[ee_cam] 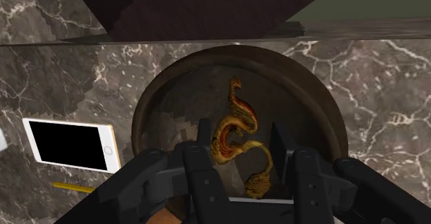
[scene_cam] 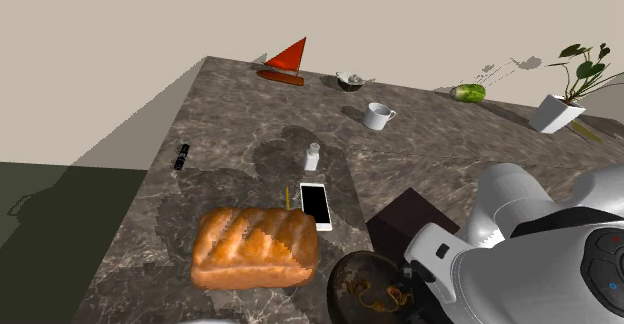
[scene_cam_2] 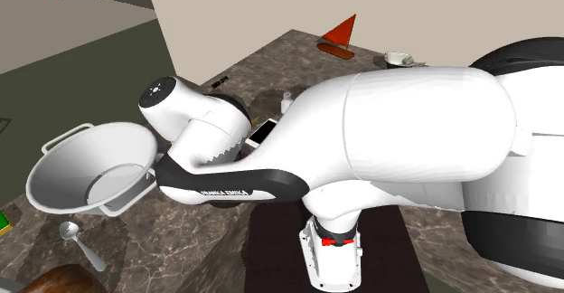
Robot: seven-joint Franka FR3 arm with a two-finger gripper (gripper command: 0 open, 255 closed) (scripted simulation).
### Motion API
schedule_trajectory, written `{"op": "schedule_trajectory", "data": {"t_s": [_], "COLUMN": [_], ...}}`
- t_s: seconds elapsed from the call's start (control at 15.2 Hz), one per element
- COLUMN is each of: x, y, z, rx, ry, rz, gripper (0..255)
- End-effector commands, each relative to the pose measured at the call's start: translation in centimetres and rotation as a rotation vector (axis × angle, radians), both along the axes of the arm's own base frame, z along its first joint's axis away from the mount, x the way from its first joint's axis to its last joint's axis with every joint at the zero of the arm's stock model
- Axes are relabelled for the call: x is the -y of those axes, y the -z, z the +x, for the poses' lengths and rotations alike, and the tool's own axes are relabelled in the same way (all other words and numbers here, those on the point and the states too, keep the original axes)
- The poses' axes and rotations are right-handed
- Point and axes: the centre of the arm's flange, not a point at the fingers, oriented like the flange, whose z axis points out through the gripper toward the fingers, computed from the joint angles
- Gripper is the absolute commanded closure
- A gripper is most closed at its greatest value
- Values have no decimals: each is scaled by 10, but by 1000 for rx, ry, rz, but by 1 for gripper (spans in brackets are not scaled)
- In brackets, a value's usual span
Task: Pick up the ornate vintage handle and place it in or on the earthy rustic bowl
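Handle [ee_cam: 240,112] is lying inside the bowl [ee_cam: 311,98] beside the stand, so placement appears done. Gripper [ee_cam: 242,136] is hovering over it with fingers spread either side, apparently not pinching. Only withdrawing is remaining.

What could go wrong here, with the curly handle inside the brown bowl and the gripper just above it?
1. The handle lies very close to the gripper. When the arm lifts, its curls might snag and be pulled out of the bowl.
2. The bowl sits near the edge of the table, so a nudge could push it off.
3. The phone lies right beside the bowl and could be bumped.
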Motion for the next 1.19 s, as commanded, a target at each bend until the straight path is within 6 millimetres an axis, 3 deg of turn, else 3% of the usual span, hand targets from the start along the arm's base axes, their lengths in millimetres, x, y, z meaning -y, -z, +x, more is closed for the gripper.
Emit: {"op": "schedule_trajectory", "data": {"t_s": [0.0, 0.33, 0.59, 1.12], "x": [0, 0, -8, -8], "y": [0, 0, -48, -48], "z": [0, 0, -10, -10], "rx": [0, 0, 0, 0], "ry": [0, 0, 0, 0], "rz": [0, 0, 0, 0], "gripper": [0, 0, 0, 0]}}
